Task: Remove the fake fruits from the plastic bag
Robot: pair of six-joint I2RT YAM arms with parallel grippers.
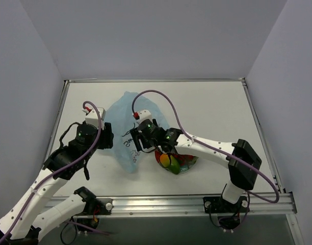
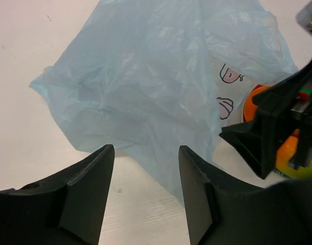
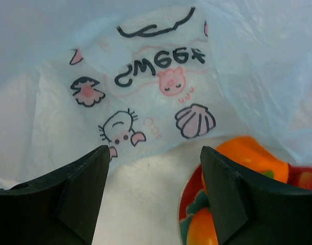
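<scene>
The light-blue plastic bag (image 1: pixel 124 115) lies crumpled on the table between my two grippers. It also shows in the left wrist view (image 2: pixel 146 81) and in the right wrist view (image 3: pixel 161 71), with pink and dark cartoon prints. My left gripper (image 1: pixel 111 137) (image 2: pixel 146 171) is open and empty at the bag's left edge. My right gripper (image 1: pixel 136 139) (image 3: pixel 153 155) is open and empty, well above the table at the bag's right edge. An orange fruit (image 3: pixel 250 153) lies half under the bag's edge on a red plate (image 3: pixel 187 204). The mango (image 1: pixel 169 161) lies on the plate.
The red plate (image 1: pixel 192 164) with teal pattern sits right of the bag, under my right arm. My right gripper's black body (image 2: pixel 278 127) fills the right side of the left wrist view. Grey walls stand round the white table (image 1: pixel 217 112).
</scene>
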